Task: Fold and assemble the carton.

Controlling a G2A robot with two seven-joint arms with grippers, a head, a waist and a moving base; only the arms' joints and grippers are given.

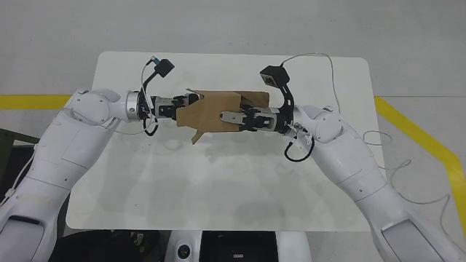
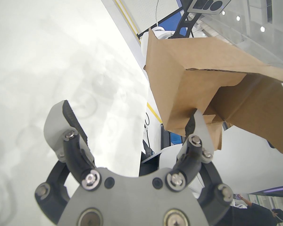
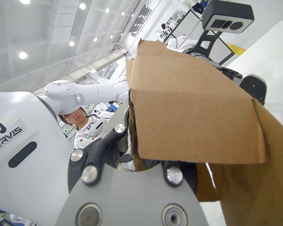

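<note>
Right end effector (image 1: 227,117) clamps carton (image 1: 210,108) (left end effector (image 2: 131,109) spread alongside).

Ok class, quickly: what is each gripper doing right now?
Left gripper: jaws open, gripping nothing.
Right gripper: closed on the carton, holding it up.

Overhead; close wrist views; shared carton (image 1: 218,109)

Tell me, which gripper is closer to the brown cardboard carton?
Right: the right gripper clamps the brown cardboard carton; the left gripper is open, one finger at its edge.
</note>
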